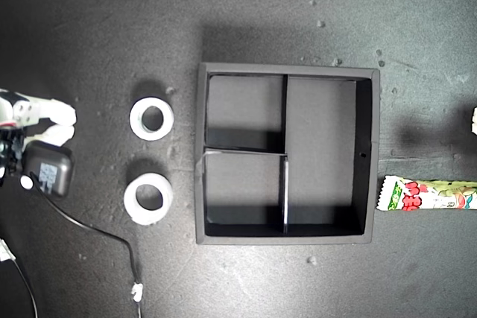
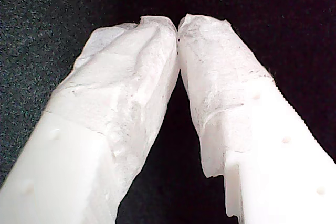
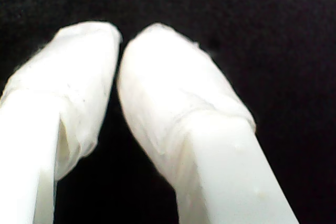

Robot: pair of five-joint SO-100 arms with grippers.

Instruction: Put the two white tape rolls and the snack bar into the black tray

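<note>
Two white tape rolls lie on the dark mat on the exterior view's left of the black tray (image 1: 287, 70), one roll (image 1: 138, 121) farther back and the other roll (image 1: 134, 200) nearer. All of the tray's compartments are bare. The snack bar (image 1: 428, 195) lies on the tray's other side and runs off the exterior view's right edge. My first gripper (image 2: 177, 24) is shut with its taped tips touching, and only dark mat shows beyond it. My second gripper (image 3: 119, 40) is also shut on nothing. An arm (image 1: 37, 121) with white fingers stands at the exterior view's left edge, short of the rolls.
A black camera box (image 1: 51, 169) rides on that arm, and its cable (image 1: 97, 232) trails across the mat to a white connector (image 1: 136, 290). A small white part (image 1: 474, 121) shows at the exterior view's right edge. Small specks dot the mat.
</note>
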